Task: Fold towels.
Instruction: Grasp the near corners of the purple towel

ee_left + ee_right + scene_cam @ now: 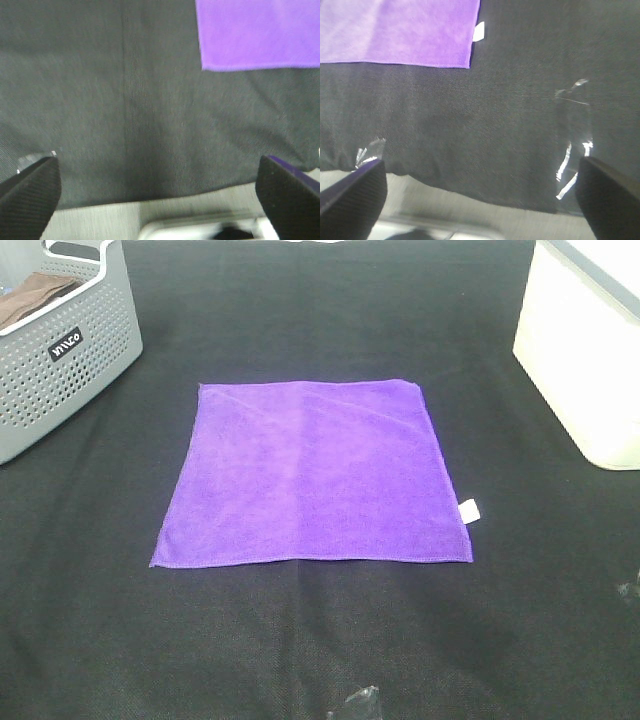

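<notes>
The purple towel (315, 475) lies flat and unfolded on the black table cloth, with its small white tag (468, 510) at the right edge near the front corner. Neither gripper shows in the high view. In the left wrist view my left gripper (160, 200) is open and empty over bare black cloth at the table's front edge, with the towel's corner (260, 32) well ahead of it. In the right wrist view my right gripper (480, 197) is open and empty, and the towel's tagged corner (400, 30) lies well ahead of it.
A grey perforated basket (60, 350) holding a brown cloth (35, 295) stands at the back left. A white box (585, 350) stands at the back right. Strips of clear tape (572, 140) lie on the black cloth near the front edge.
</notes>
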